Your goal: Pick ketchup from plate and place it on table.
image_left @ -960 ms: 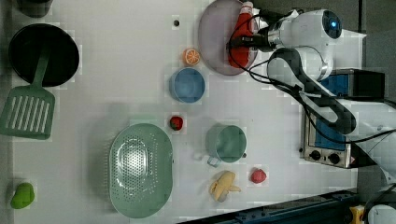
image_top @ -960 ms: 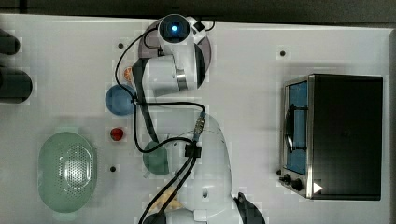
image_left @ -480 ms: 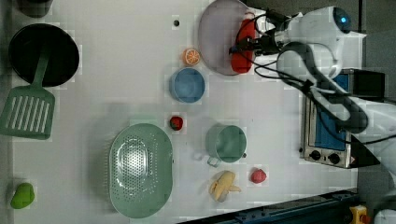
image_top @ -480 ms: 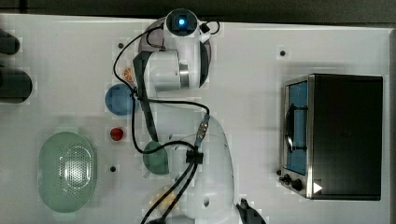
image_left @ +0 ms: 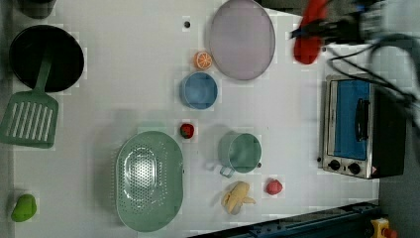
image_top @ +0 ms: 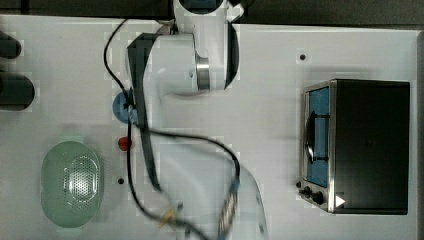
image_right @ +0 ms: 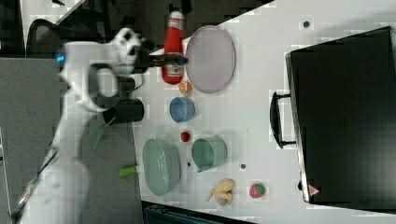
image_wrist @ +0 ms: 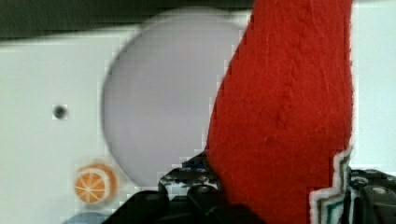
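Up close, the gripper (image_right: 173, 59) has its jaws clamped on the ketchup (image_right: 173, 46), holding the red bottle in the air, clear of the plate (image_right: 210, 59). In the left view the bottle hangs past the plate's right rim, above the white table (image_left: 124, 74). Farther off sit an orange slice (image_left: 202, 60) and a blue bowl (image_left: 198, 90).

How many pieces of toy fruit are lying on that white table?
5: an orange slice beside the plate, a red fruit by the colander, a banana, a strawberry, a green fruit. The arm may hide others.
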Motion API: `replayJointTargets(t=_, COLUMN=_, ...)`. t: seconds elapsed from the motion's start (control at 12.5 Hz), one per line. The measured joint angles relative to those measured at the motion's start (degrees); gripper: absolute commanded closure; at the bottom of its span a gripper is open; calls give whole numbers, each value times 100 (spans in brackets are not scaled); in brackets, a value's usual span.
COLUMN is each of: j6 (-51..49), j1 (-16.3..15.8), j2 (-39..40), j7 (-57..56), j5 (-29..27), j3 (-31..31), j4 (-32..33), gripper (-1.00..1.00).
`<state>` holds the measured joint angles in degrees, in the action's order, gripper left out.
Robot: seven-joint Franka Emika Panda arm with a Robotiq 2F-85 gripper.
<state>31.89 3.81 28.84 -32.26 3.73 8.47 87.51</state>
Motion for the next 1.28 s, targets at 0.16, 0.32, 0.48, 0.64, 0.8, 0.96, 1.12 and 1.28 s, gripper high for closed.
replayJointTargets(t=0.16, j6=-151, j1=181, j2=-983, j7=-3, j5=1, j3=24, j4=425, gripper=-18)
replayJointTargets(t=0.32, j6=-137, j1=385, j2=-1843, j7=-3, j5=-49, j3=27, j4=1041, gripper=-18)
replayJointTargets(t=0.48, j6=-154, j1=482, j2=-2463, j7=-3, j5=-24, j3=-48, j4=1785, gripper=-18)
replayJointTargets(t=0.64, j6=-154, j1=591, j2=-2802, j7=-3, j5=-70, j3=-90, j4=2546, gripper=-18)
replayJointTargets(t=0.8, j6=-87, j1=672, j2=-2855, j7=-3, j5=-86, j3=-123, j4=3245, gripper=-18)
replayJointTargets(t=0.96, j6=372, j1=681, j2=-2790, j7=-3, j5=-127, j3=-197, j4=3917, gripper=-18)
replayJointTargets(t=1.12, j6=923, j1=738, j2=-2670, j7=-3, j5=-151, j3=-224, j4=4443, gripper=-18)
replayJointTargets(t=1.28, j6=1402, j1=747, j2=-2427, j7=-3, j5=-118, j3=-251, j4=4756, gripper=-18)
